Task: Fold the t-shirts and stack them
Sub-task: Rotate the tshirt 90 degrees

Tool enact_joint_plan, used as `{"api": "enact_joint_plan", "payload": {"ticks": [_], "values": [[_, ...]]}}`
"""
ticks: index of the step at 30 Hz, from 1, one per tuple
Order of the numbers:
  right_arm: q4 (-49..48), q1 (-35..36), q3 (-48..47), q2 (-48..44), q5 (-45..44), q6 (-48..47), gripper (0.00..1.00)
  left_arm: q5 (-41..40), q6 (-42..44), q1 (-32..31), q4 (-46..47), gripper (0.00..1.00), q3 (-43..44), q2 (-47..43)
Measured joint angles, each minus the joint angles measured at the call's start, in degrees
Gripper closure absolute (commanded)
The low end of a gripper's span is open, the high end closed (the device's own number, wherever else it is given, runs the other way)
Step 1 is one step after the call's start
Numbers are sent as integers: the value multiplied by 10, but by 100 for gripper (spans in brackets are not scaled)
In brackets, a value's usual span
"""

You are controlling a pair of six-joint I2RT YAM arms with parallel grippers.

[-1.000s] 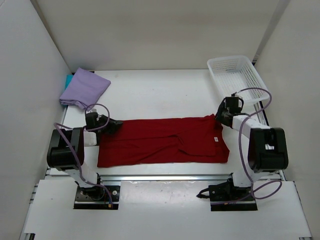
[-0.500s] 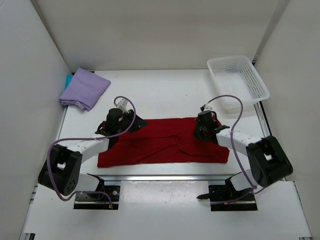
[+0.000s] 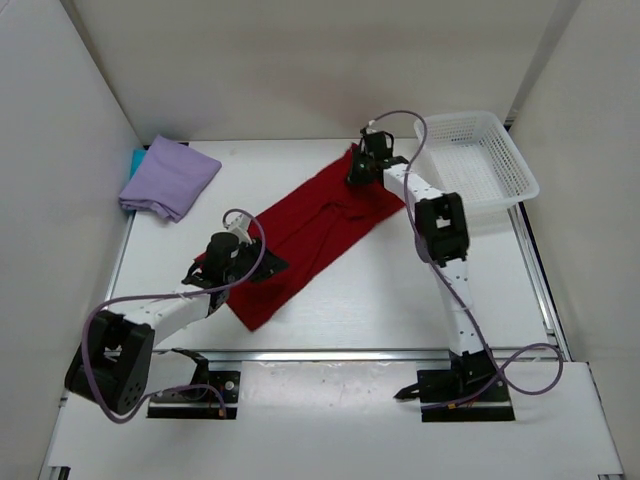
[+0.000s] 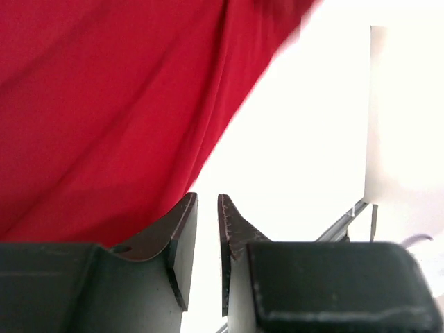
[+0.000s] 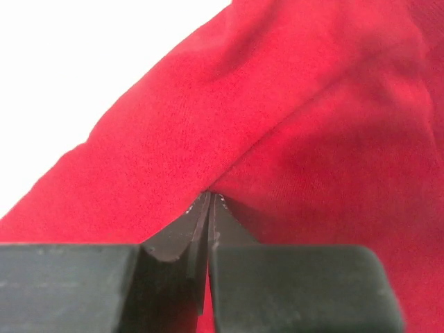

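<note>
The deep red t-shirt (image 3: 310,225) lies stretched in a slant across the table, from near the front left to the back middle. My right gripper (image 3: 358,172) is shut on its far end; in the right wrist view the cloth (image 5: 312,139) bunches at the closed tips (image 5: 210,195). My left gripper (image 3: 268,265) hovers above the shirt's near part. Its jaws (image 4: 207,198) stand a narrow gap apart with only white table showing between them, at the edge of the red cloth (image 4: 104,104). The lavender t-shirt (image 3: 170,175) lies folded on the teal one (image 3: 134,160) at the back left.
A white mesh basket (image 3: 478,160) stands at the back right, just right of the outstretched right arm. White walls enclose the table on the left, back and right. A metal rail (image 3: 340,353) runs along the front edge.
The right gripper shut on the red shirt's right end and swung it up to the back middle, so the shirt now lies diagonally. The left gripper reached in over the shirt's left part.
</note>
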State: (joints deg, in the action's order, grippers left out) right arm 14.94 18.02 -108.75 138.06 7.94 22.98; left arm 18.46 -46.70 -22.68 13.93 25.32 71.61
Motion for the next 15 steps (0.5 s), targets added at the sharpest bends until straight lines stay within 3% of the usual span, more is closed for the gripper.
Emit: {"api": "enact_joint_plan", "payload": {"ticks": [3,4,9,12,15], "values": [[31,-5,-273,155,52,-1,100,-2,4,17,-22,69,-13,-30],[26,-5,-275,158,65,0,98,-5,7,21,-33,68,-13,-40],[117,12,-260,72,58,-35,67,-16,19,20,-66,66,-15,-85],[155,39,-249,-24,47,-61,66,-20,31,23,-77,67,-17,-94],[136,74,-122,-189,36,-69,66,-15,43,46,-92,66,-24,-92]]}}
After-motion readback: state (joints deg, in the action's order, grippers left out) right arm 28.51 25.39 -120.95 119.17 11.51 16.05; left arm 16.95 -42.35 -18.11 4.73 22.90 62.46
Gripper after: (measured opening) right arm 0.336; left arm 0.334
